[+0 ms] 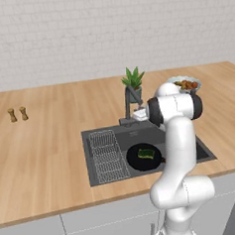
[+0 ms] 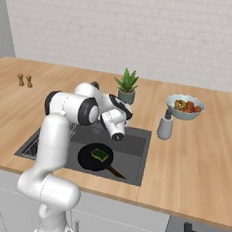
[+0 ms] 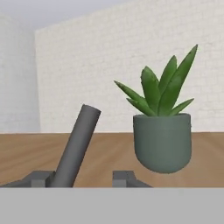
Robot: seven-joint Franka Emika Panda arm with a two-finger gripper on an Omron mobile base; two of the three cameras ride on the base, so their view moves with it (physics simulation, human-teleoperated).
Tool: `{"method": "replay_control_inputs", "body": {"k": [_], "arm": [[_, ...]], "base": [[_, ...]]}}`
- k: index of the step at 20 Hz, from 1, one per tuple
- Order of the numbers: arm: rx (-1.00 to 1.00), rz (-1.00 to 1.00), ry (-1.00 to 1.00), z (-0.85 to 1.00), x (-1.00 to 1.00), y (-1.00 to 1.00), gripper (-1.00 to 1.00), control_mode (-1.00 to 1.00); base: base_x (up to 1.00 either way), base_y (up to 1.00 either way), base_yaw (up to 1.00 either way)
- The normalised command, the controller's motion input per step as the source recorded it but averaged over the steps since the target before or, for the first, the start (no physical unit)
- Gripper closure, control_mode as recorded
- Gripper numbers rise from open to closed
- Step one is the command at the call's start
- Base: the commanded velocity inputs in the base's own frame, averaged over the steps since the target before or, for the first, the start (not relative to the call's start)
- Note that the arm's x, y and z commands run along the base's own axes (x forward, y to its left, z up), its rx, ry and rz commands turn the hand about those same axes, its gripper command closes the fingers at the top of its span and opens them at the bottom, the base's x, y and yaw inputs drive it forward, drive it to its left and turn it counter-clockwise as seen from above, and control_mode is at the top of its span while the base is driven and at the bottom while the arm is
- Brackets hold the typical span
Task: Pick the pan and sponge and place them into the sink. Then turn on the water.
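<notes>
The black pan (image 1: 142,160) lies in the dark sink (image 1: 188,140) with the green sponge (image 1: 146,153) on it. From the right, the pan (image 2: 91,158) shows its handle pointing toward the front right, with the sponge (image 2: 100,154) inside the sink (image 2: 135,142). My gripper (image 1: 139,114) is at the base of the tall grey faucet (image 1: 130,99). In the hand view the gripper (image 3: 83,179) has its fingertips apart, and the faucet's slanted grey bar (image 3: 76,142) rises just beside the left one. No water is in view.
A potted plant (image 1: 133,81) stands right behind the faucet, close in the hand view (image 3: 162,140). A bowl of food (image 2: 185,107) and a soap dispenser (image 2: 165,125) sit right of the sink. Two small shakers (image 1: 17,114) stand far left. The wire drainer (image 1: 108,155) fills the sink's left part.
</notes>
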Motion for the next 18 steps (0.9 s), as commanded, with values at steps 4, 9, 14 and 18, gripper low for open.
{"method": "replay_control_inputs", "body": {"k": [4,9,14,18], "arm": [[0.1,-0.02,0.05,0.0,0.0,-1.0,1.0,-1.0],[0.21,0.0,0.03,0.15,0.0,-1.0,1.0,-1.0],[0.32,0.03,-0.06,0.84,-0.38,-0.97,1.0,-1.0],[0.3,0.06,-0.21,1.0,-0.73,-0.82,1.0,-1.0]], "base": [[0.0,0.0,0.0],[0.0,0.0,0.0],[0.0,0.0,0.0],[0.0,0.0,0.0]]}}
